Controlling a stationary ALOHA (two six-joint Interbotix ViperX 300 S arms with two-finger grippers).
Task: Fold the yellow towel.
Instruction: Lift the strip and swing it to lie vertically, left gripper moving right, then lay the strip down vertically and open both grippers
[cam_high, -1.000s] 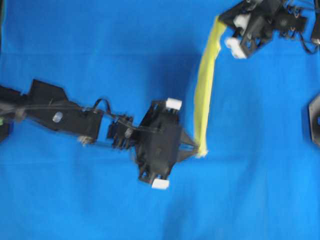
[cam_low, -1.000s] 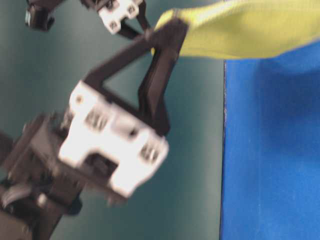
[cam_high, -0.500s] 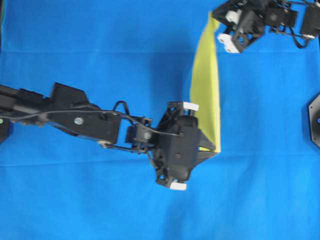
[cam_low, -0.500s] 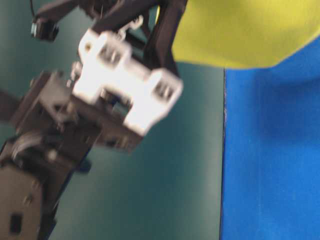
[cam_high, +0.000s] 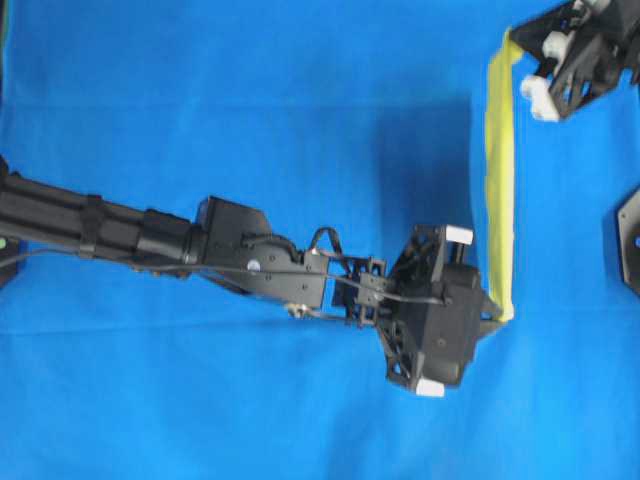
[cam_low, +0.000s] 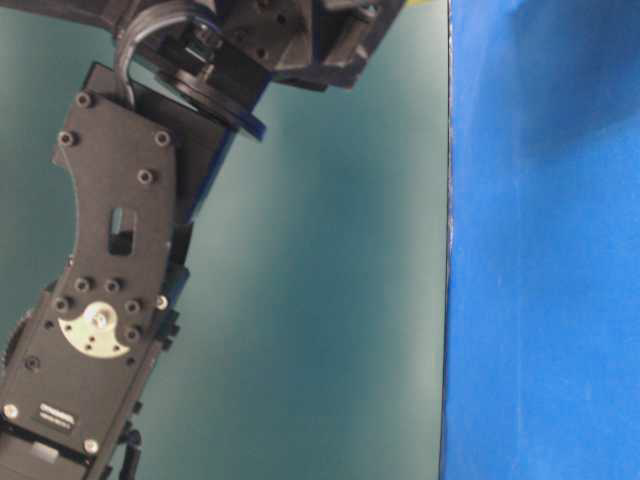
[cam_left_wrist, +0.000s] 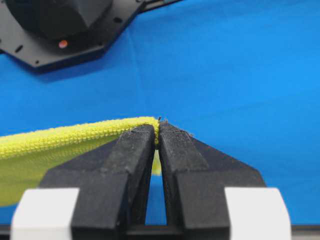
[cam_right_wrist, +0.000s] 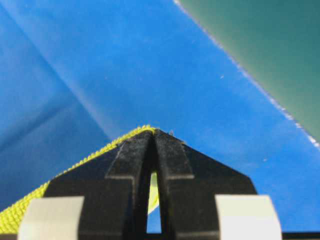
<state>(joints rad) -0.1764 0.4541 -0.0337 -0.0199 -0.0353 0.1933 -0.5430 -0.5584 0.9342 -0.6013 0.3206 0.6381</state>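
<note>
The overhead view is the only one that shows both arms and the whole length of the yellow towel (cam_high: 498, 180). There the towel looks like a narrow yellow band, seen nearly edge-on, that runs between the left gripper (cam_high: 497, 318) at the lower right and the right gripper (cam_high: 512, 38) at the top right corner. It is held up above the blue cloth (cam_high: 250, 100), which covers the whole work surface.

The table-level view shows almost nothing of this. A black arm link with bolts fills its left side, in front of a dark green wall (cam_low: 330, 300), and the blue cloth (cam_low: 545, 300) takes the right side. Only a very small yellow bit is at the top edge, and no gripper tips are visible.

The left wrist view shows the detail that the overhead view hides: the two black fingers (cam_left_wrist: 132, 150) are pressed together at their tips, and they pinch one corner of the yellow towel (cam_left_wrist: 60, 142). The hem and the nubby texture are clear, and the cloth goes away to the left, slightly sagging. A black hexagonal base (cam_left_wrist: 65, 30) stands on the blue cloth behind.

In the right wrist view the fingers (cam_right_wrist: 131, 155) are also closed, and they clamp another corner of the towel (cam_right_wrist: 75, 167), which drops to the lower left.
</note>
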